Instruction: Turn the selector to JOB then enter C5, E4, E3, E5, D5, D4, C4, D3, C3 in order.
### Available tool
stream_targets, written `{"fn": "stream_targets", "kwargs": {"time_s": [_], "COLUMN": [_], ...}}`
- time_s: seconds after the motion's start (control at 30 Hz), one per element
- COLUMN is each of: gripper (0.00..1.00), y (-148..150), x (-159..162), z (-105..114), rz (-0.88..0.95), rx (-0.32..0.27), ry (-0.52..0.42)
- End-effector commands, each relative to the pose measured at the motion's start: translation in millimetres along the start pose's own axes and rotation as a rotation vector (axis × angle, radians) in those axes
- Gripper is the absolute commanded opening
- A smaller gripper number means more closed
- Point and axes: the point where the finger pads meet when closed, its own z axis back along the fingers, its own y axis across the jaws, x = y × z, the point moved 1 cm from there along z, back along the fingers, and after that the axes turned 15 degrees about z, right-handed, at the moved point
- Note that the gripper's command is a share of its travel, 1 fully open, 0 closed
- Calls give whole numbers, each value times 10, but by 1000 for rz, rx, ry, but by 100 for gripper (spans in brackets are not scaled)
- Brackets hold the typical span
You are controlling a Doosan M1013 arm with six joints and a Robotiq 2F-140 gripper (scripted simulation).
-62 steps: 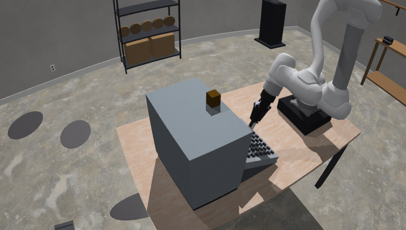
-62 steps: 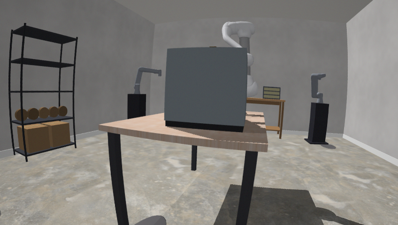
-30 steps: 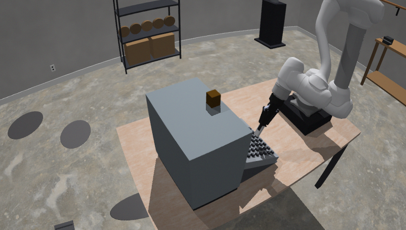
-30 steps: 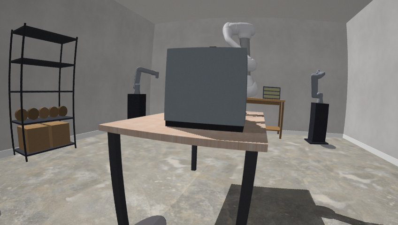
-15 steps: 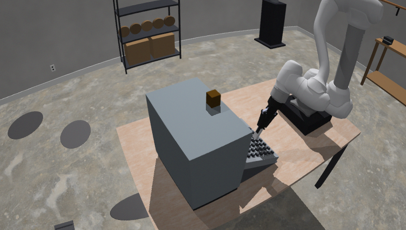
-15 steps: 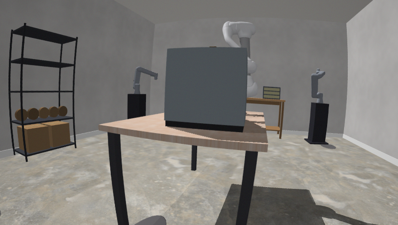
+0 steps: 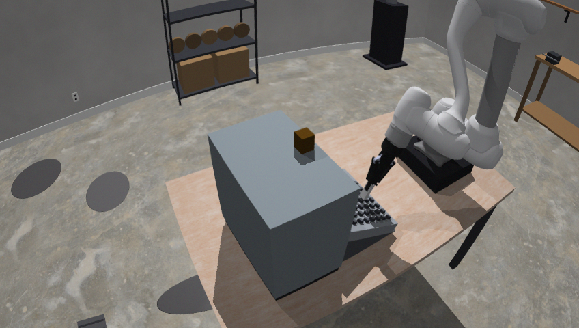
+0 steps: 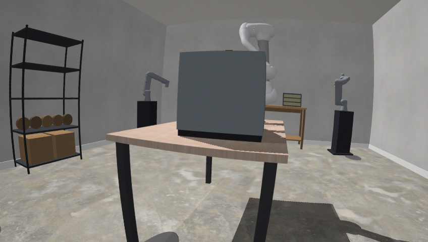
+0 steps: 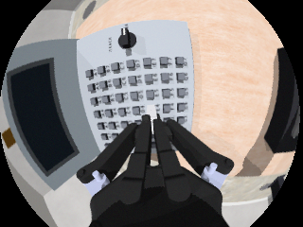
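While the keypad [image 9: 138, 91] slopes out from the front of the grey machine [image 7: 267, 195] on the wooden table [image 7: 422, 219], its black selector knob [image 9: 127, 40] sits above the rows of keys, none of them lit. The gripper [image 9: 151, 119] points down over the keys' middle rows, fingers closed on a thin, pale stick. A small brown block [image 7: 304, 140] rests on the machine's top.

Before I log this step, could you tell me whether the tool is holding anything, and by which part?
A thin, pale stick is held between the fingertips. The tool is shut on the stick, its tip poised over the keypad.
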Motion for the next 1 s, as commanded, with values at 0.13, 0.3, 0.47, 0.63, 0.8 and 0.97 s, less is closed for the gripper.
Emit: {"fn": "stream_targets", "kwargs": {"time_s": [0.13, 0.3, 0.47, 0.63, 0.8, 0.97], "gripper": [0, 0, 0, 0, 0, 0], "y": [0, 0, 0, 0, 0, 0], "x": [0, 0, 0, 0, 0, 0], "z": [0, 0, -6, -21, -35, -63], "rz": [0, 0, 0, 0, 0, 0], "rx": [0, 0, 0, 0, 0, 0], "ry": [0, 0, 0, 0, 0, 0]}}
